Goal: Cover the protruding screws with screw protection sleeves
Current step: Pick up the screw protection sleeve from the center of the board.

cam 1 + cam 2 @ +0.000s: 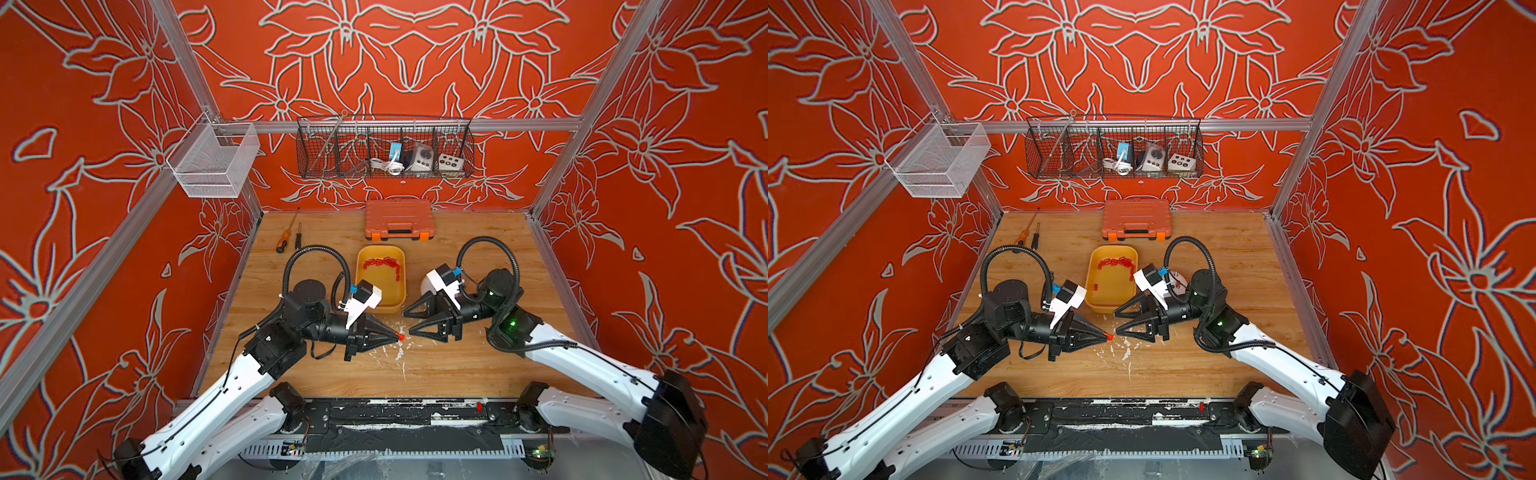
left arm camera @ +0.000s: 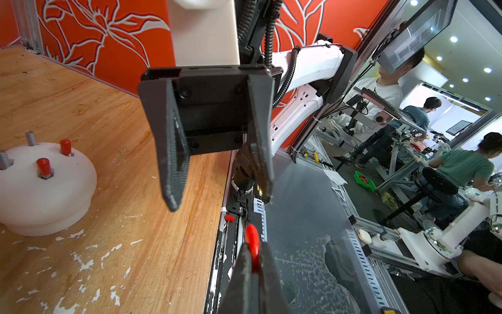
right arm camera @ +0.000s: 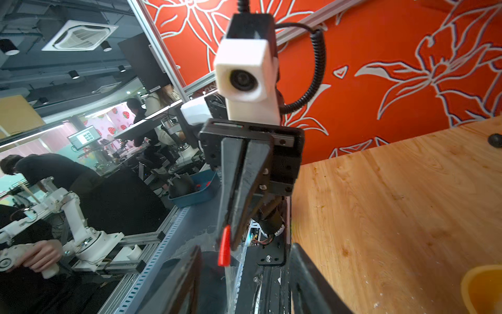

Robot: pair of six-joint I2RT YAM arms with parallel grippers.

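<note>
L end effector (image 1: 397, 338) – gripping sleeve (image 3: 225, 246).

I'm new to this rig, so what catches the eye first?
The left tool pinches one red sleeve above the middle of the wooden table, facing the open right tool. Behind them a yellow tray holds more sleeves; the left wrist view shows a white dome with two red-capped studs and two bare studs.

My tabletop (image 2: 108, 122) was pale wood, grain showing, faintly shiny, speckled with rough white flecks (image 2: 81, 263). The dome (image 2: 46, 195) looked smooth matt white plastic; its bare studs (image 2: 30, 138) were dull grey threaded metal, the sleeves (image 2: 43, 166) glossy red plastic. The fingers (image 2: 173, 152) of my right claw (image 2: 220, 202) were matt black, finely ribbed. The tray (image 1: 380, 291) was smooth yellow plastic.
</note>
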